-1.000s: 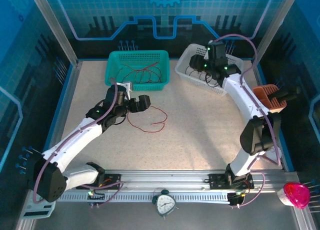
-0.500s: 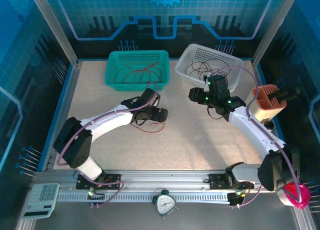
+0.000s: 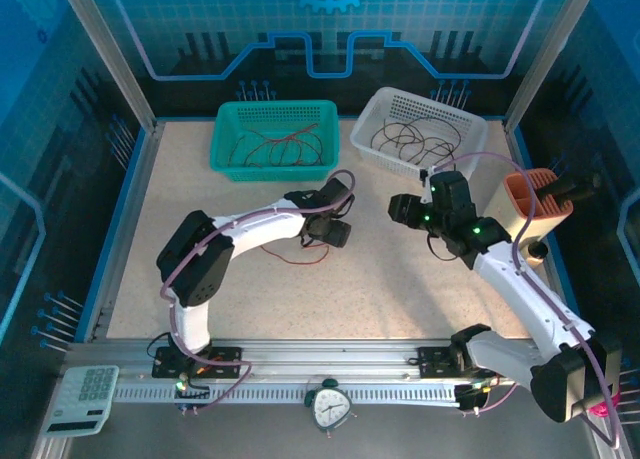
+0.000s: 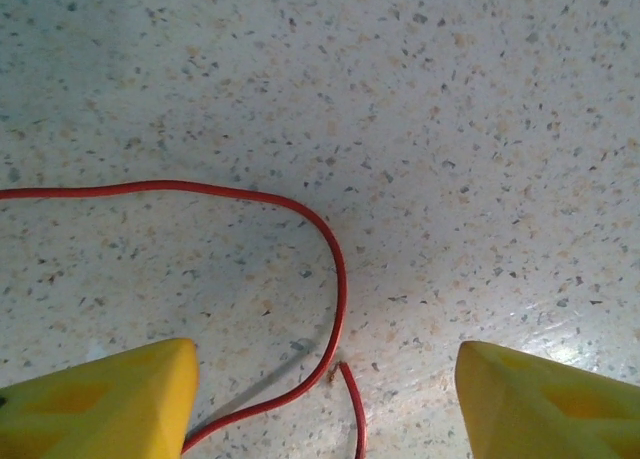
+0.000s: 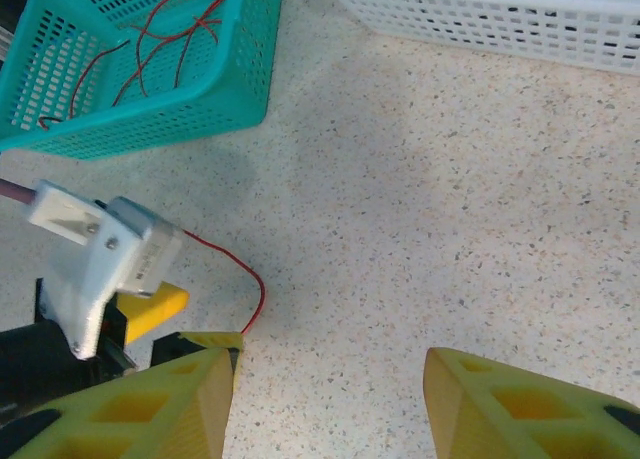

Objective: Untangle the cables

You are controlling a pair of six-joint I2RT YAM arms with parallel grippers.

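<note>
Left wrist view: single red cable lies flat on speckled table. It runs in from the left, then bends down betw. the yellow fingers of left gripper. A cut end sits just beside the bend. Fingers stand well apart, one each side of the cable; not pinched, nothing held.

Top external: same cable at table centre, partly under left gripper. Right gripper hangs near, to the right, apart from the cable. Right wrist view shows its fingers part-spread w/ nothing betw. them.

Risks, as judged:
- Wire is thin and flat on the surface, so closing pads may ride over it or scrape the table.
- A grip near the cut end could let it slip out.
- Both grippers are close, so contact is poss. if either reaches across.

Containers: teal basket at back left holds loose red cables. White basket at back right holds coiled black cables. Cannot tell if either bunch is tangled.
</note>
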